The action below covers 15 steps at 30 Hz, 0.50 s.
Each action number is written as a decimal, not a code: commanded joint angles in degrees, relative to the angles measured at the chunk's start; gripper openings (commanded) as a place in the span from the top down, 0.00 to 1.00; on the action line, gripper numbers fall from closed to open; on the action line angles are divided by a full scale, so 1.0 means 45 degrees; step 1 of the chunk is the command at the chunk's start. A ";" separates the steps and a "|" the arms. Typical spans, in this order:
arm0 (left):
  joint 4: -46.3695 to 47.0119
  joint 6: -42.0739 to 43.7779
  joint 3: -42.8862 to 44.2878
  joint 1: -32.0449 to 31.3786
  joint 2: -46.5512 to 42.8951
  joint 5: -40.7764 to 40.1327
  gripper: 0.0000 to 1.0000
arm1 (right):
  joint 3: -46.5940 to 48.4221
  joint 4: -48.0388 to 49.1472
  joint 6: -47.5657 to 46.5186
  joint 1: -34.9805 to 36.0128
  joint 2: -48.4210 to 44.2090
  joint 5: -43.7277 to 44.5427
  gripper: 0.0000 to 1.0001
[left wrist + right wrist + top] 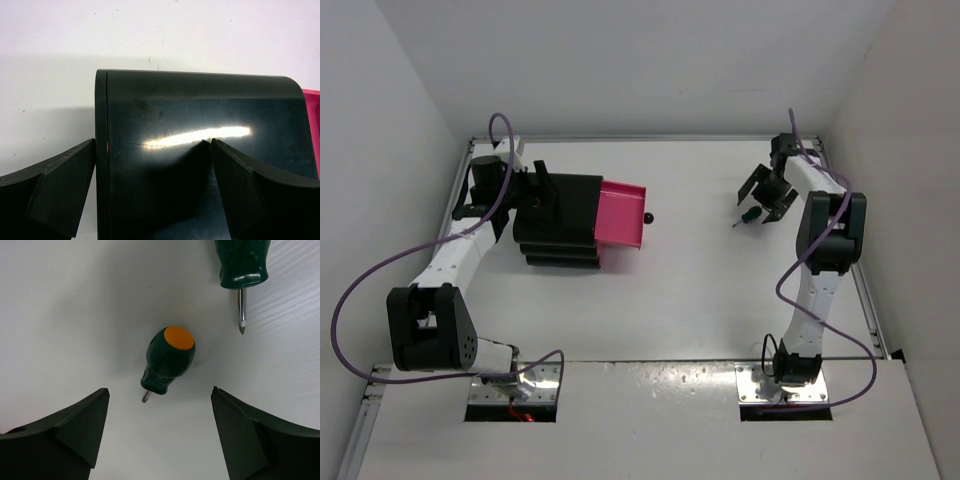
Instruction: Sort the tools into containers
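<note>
Room shows on both sides of the stubby green screwdriver (167, 360), on the white table (70, 310) between the wide-spread fingers of our right gripper (160, 392). Our left gripper (152, 145), spread too, straddles an edge of the black cabinet (200, 110); one pink drawer (620, 213) sticks out.

Overhead; wrists close over cabinet (200, 150), screwdrivers (167, 362)
</note>
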 commanded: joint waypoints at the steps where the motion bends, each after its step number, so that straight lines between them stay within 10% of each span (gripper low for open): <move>1: -0.3052 0.0686 -0.0941 -0.0005 0.0604 -0.0680 0.00 | 0.0623 0.0096 0.0745 0.0031 0.0298 0.0158 0.18; 10: -0.3052 0.0686 -0.0941 -0.0005 0.0604 -0.0680 0.00 | 0.1189 0.0016 0.0746 0.0031 0.0963 0.0840 0.35; 15: -0.3052 0.0686 -0.0824 -0.0005 0.0604 -0.0680 0.00 | 0.1324 0.0135 0.0609 0.0031 0.1198 0.0726 0.76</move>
